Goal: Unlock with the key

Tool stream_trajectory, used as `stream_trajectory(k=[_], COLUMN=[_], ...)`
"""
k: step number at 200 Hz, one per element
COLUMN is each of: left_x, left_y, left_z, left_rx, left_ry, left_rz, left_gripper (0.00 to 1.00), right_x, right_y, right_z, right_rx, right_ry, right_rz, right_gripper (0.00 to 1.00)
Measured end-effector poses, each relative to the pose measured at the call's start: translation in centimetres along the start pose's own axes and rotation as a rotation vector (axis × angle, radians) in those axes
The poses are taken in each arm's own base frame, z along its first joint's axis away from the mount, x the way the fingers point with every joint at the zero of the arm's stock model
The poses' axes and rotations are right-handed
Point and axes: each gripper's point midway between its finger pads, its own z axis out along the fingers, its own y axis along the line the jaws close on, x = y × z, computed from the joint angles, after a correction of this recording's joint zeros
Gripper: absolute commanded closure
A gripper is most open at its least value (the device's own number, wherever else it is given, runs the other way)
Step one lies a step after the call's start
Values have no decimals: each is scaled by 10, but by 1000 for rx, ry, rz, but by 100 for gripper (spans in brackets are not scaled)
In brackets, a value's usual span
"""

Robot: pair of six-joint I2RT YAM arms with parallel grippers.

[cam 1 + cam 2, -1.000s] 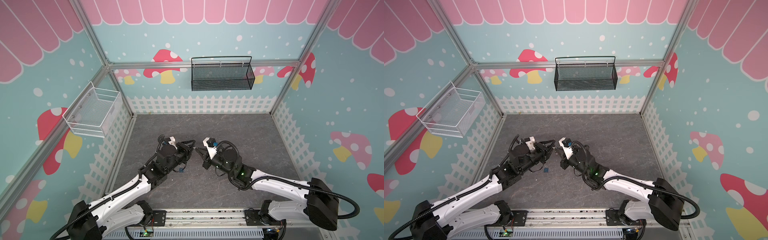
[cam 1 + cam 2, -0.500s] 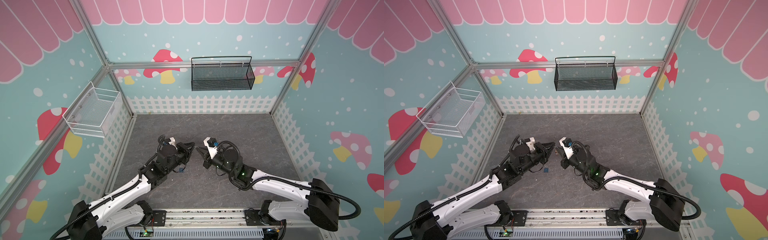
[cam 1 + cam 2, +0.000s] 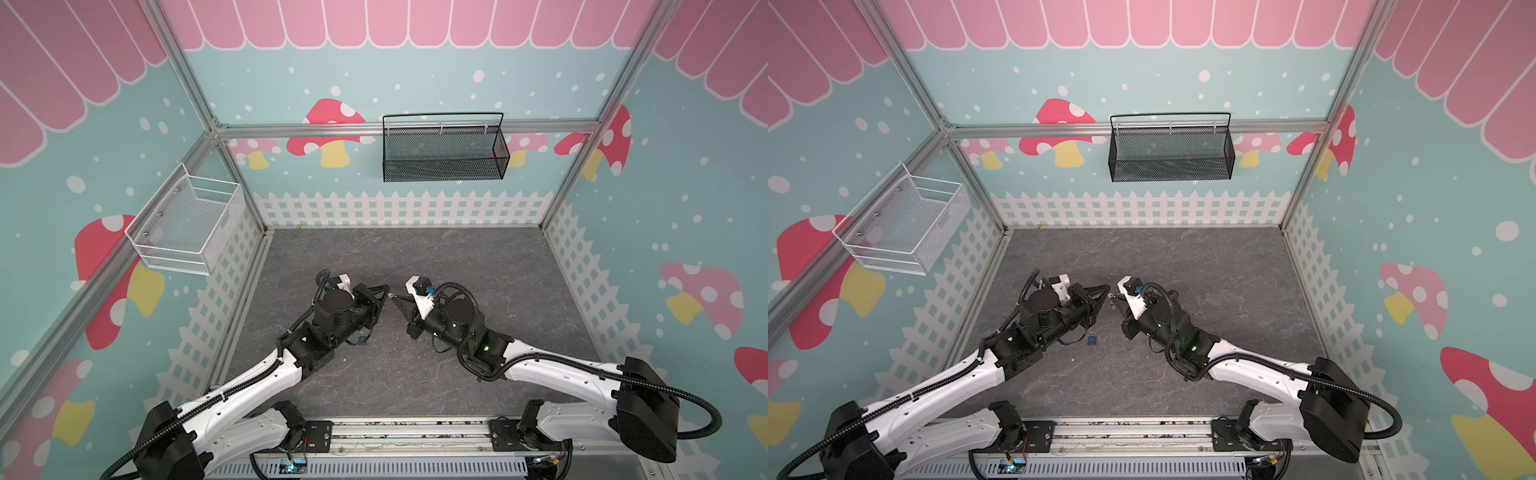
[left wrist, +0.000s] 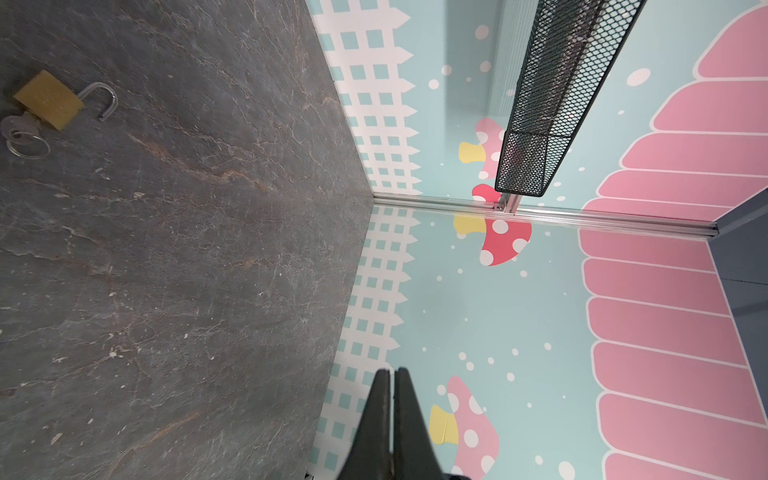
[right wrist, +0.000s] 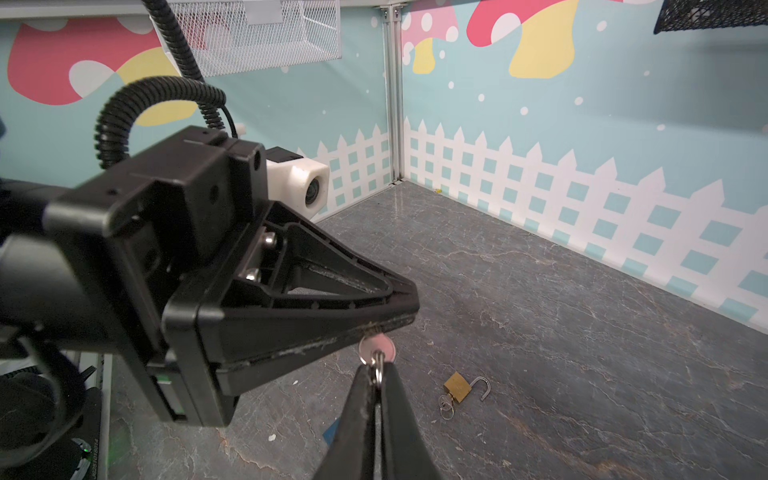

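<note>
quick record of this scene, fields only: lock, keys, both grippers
padlock: brass, lying on the table, shackle open
key in lock: inserted
second key: in the air between both grippers
left gripper: shut, apparently on its blade
right gripper: pinching its ring

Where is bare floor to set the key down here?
Free: grey stone-look floor from mid-floor back to the white picket-fence wall, and along the right wall. Crowded: mid-floor, where left gripper and right gripper meet on the silver key, near the open brass padlock.
</note>
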Motion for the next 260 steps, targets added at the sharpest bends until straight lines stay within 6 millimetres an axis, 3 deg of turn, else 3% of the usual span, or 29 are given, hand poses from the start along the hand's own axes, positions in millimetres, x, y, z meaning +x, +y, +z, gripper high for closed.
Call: stream_trajectory(k=[38,91,181,260], left_x=[-3,-14,-28,-5], left_y=[0,-7,-23,-45], left_z=[0,-1,-6,-1], left_rx=[-5,-17,17,190], left_ry=[-8,-27,-66,29], left_rz=[50,211,648,879], left_gripper=[100,100,100,100], right_x=[-6,-20,-35,-37], right_y=[0,-2,-14,-31], right_z=[-6,-13,-21,-30], right_rx=[2,-6,-116,-260], right_ry=[-6,25,158,198], right_rz=[14,68,280,474], right_gripper=[58,47,41,41])
